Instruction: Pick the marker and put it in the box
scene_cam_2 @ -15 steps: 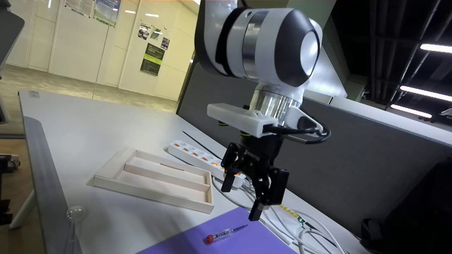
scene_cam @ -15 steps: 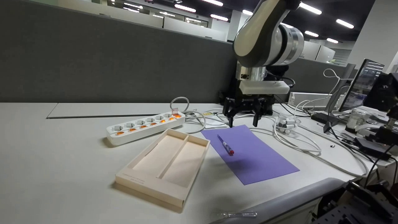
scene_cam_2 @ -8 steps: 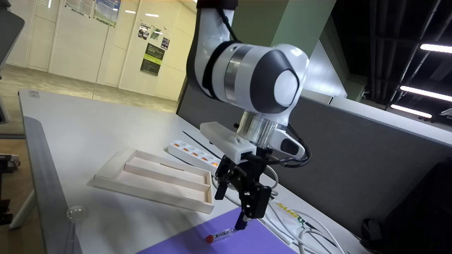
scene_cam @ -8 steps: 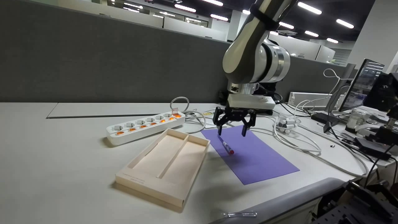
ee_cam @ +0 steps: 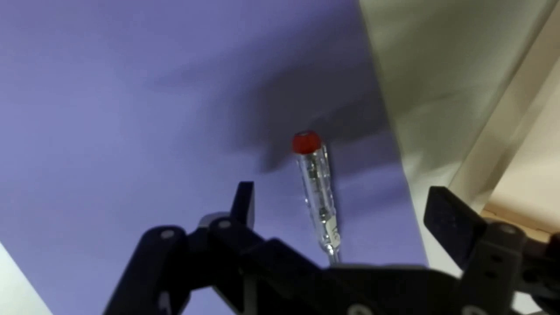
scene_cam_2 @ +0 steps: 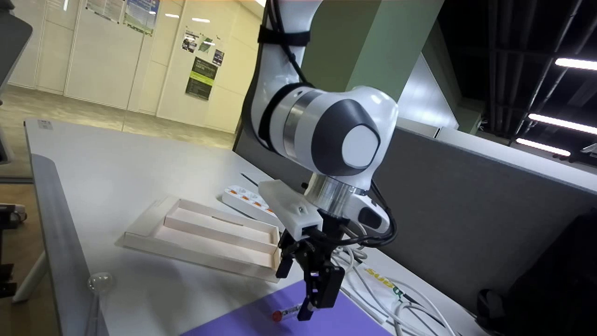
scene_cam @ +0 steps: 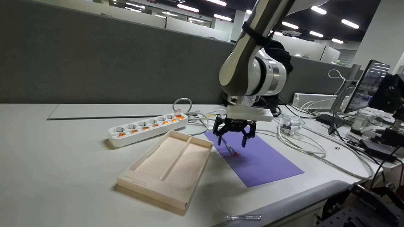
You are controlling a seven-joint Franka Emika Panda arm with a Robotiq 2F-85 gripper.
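Note:
The marker is a thin clear pen-like stick with a red end. It lies on the purple sheet in both exterior views (scene_cam: 232,150) (scene_cam_2: 287,312) and in the wrist view (ee_cam: 318,186). My gripper (scene_cam: 232,143) is open and empty above the sheet, over the marker. It also shows low in an exterior view (scene_cam_2: 294,295), where a finger hides the marker's thin end. In the wrist view the marker lies between the open fingertips (ee_cam: 342,191), nearer the left one. The box is a pale beige two-compartment tray (scene_cam: 151,190) beside the sheet; its wall shows at the wrist view's right (ee_cam: 503,127).
A purple sheet (scene_cam: 265,167) lies under the marker. A white power strip (scene_cam: 146,131) stands behind the box. White cables (scene_cam: 304,149) run beyond the sheet. A clear glass item (scene_cam: 244,217) is at the table's front edge. A grey partition (scene_cam: 110,63) stands behind.
The arm has come down toward the sheet. In both exterior views the gripper has shifted down and left, to over the marker. The jaws stay open. The marker and box have not moved.

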